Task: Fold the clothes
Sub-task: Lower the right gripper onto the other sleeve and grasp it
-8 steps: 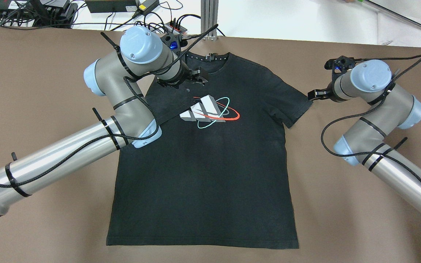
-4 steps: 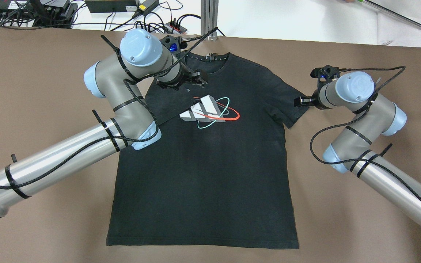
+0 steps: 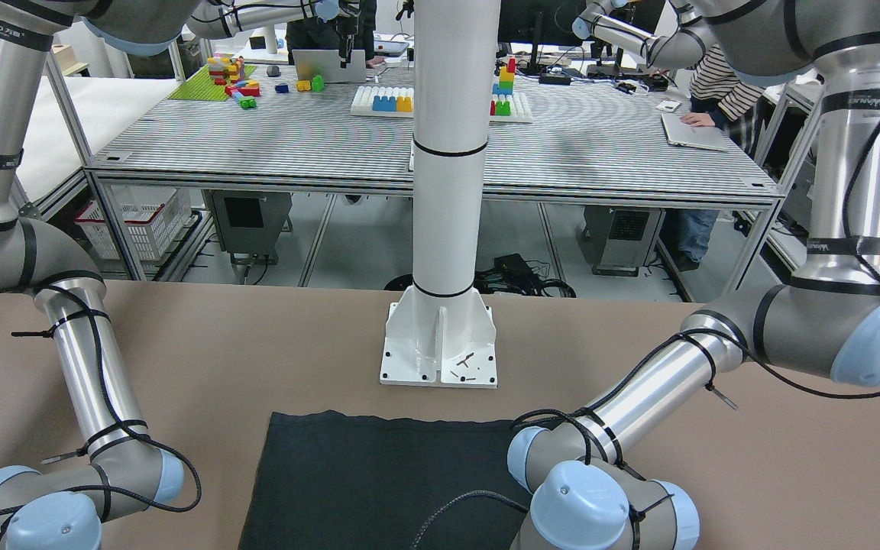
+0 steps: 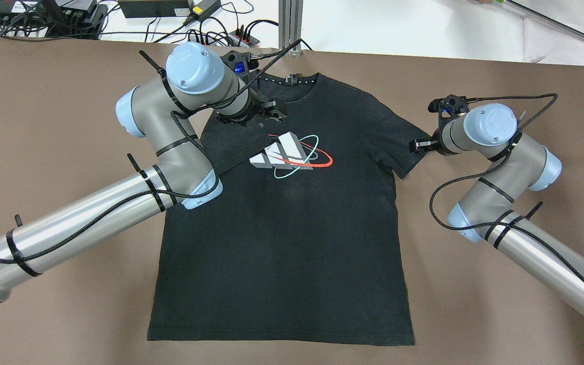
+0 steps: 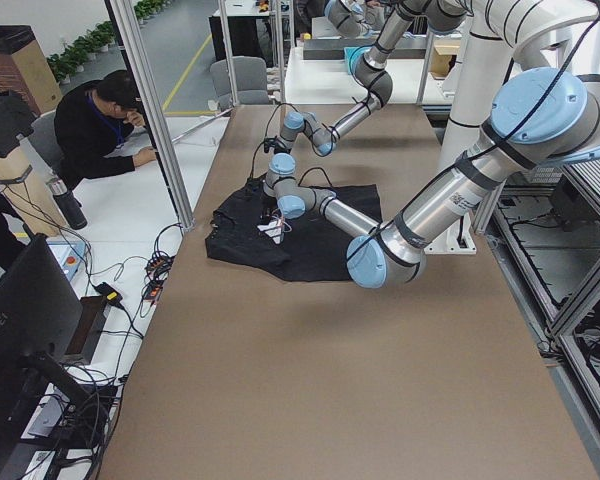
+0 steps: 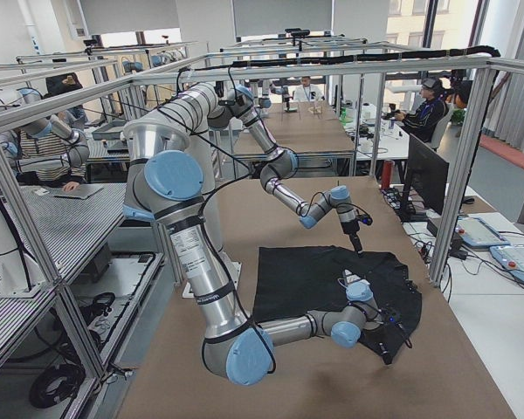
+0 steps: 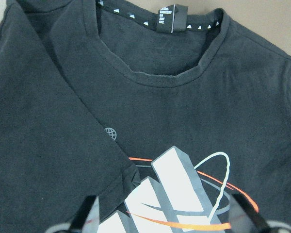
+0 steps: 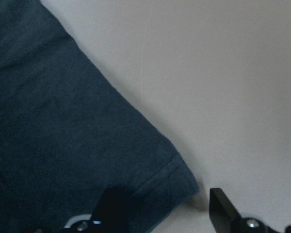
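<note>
The black shirt (image 4: 292, 228) lies flat on the desk (image 4: 69, 324), with its collar (image 4: 292, 81) far from me and its bottom edge close to me. The sleeve on my left side (image 4: 228, 144) lies folded in over the chest. My left hand (image 4: 274, 109) hangs just above the chest, near the picture (image 4: 292, 154) on the shirt. Its fingers are spread wide and hold nothing. The other sleeve (image 4: 403, 152) sticks out flat toward my right. My right hand (image 4: 420, 145) is right at its tip, much nearer than my left. Its fingers are spread too, and the sleeve's corner sits between them. I think I should pinch that corner next and carry it sideways, toward the middle of the shirt.
</note>
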You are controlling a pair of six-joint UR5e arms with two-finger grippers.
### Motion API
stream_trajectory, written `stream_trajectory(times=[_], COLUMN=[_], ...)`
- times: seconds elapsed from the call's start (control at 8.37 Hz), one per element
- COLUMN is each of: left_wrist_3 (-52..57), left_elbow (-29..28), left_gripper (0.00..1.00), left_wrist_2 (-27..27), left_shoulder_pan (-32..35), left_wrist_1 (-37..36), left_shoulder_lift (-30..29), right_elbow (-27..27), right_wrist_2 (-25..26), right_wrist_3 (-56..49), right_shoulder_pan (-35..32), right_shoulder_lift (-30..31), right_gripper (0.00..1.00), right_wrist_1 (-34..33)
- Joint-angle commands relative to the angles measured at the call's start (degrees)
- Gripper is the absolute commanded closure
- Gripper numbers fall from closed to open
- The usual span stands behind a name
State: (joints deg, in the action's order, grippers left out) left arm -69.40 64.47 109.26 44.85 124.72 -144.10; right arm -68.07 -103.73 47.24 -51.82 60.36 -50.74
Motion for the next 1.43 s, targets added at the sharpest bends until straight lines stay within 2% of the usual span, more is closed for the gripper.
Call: stream_trajectory(times=[0.0,0.12,0.36,0.48,0.6,0.84,0.96,1.31], left_wrist_3=[0.1,0.1,0.1,0.1,0.1,0.1,0.1,0.1], left_elbow=[0.0,0.0,0.0,0.0,0.0,0.0,-0.1,-0.1], left_gripper=[0.05,0.05,0.05,0.05,0.05,0.05,0.05,0.05], left_wrist_2=[0.0,-0.1,-0.1,-0.1,-0.1,-0.2,-0.1,-0.2], left_shoulder_pan=[0.0,0.0,-0.1,-0.4,-0.5,-0.5,-0.5,-0.5], left_wrist_1=[0.0,0.0,0.0,0.0,0.0,0.0,0.0,0.0], left_shoulder_lift=[0.3,0.4,0.8,0.8,0.8,0.8,0.8,0.7], right_elbow=[0.3,0.2,0.1,0.0,0.0,0.1,0.2,1.6], right_wrist_2=[-0.2,-0.3,-1.3,-1.4,-1.5,-1.5,-1.8,-3.0], right_wrist_3=[-1.3,-1.6,-1.9,-1.9,-1.9,-2.3,-3.8,-6.5], right_shoulder_pan=[-0.2,-0.3,-1.1,-1.4,-1.5,-1.6,-1.8,-2.1], right_shoulder_lift=[-0.4,-0.6,-0.9,-0.8,-0.6,-0.3,-0.3,-0.6], right_gripper=[0.44,0.50,0.48,0.25,0.08,0.07,0.10,0.54], right_wrist_1=[0.0,0.0,0.0,0.0,0.3,0.3,0.3,0.2])
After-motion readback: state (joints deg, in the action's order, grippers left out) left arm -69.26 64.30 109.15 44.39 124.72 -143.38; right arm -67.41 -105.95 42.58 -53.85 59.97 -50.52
